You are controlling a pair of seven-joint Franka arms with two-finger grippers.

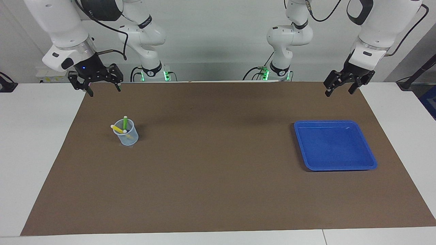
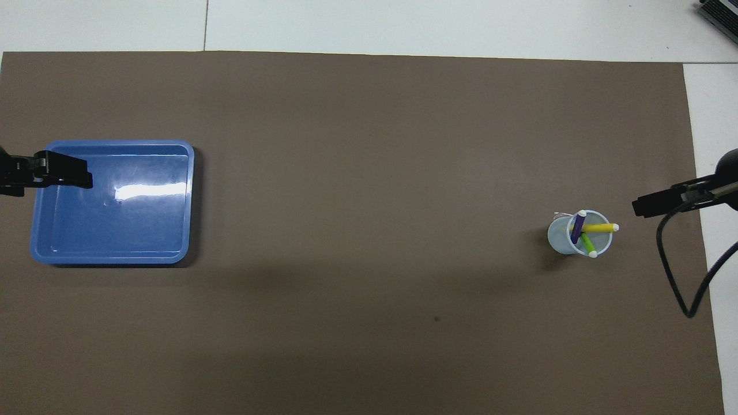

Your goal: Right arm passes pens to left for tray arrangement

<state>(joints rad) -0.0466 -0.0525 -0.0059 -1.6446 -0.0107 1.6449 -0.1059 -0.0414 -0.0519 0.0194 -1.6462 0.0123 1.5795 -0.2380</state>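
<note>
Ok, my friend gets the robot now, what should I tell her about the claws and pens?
Right claw: open, holding nothing, up over the mat's edge near the cup.
Left claw: open, holding nothing, waiting up at the tray's end of the table.
Pens: yellow, purple and green all stand in the cup.
Tray: nothing in it.
Done: nothing yet.
Left: right claw lifts each pen, passes it to the left, left lays it in the tray.

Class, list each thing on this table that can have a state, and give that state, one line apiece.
Shallow bright blue plastic tray: empty.
Translucent pale-blue cup: upright, holding pens.
Yellow, dark purple and bright green marker pens: leaning in cup.
Right claw: open, raised, empty.
Left claw: open, raised, empty, waiting.
</note>
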